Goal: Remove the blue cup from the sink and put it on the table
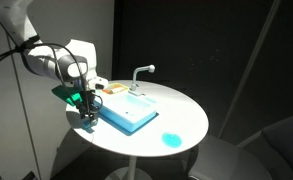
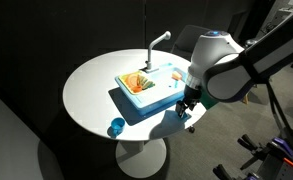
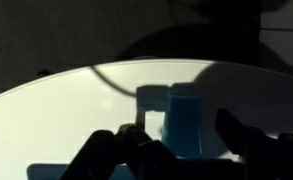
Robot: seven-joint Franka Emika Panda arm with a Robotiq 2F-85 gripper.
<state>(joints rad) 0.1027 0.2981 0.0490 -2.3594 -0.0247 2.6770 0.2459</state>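
The job looked done bar backing away: the tool [image 1: 86,112], jaws apart with a blue object between them in the wrist view, hung at one edge of the sink [image 1: 131,112], while the blue cup [image 1: 171,140] stood on the bench [image 1: 186,112] past the sink's opposite side, well apart from the tool.

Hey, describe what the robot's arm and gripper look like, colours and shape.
The arm has glossy white, rounded segments with grey bands at the joints. The gripper is black and blocky, with dark fingers. In an exterior view a green part sits just above it. No markings are legible.
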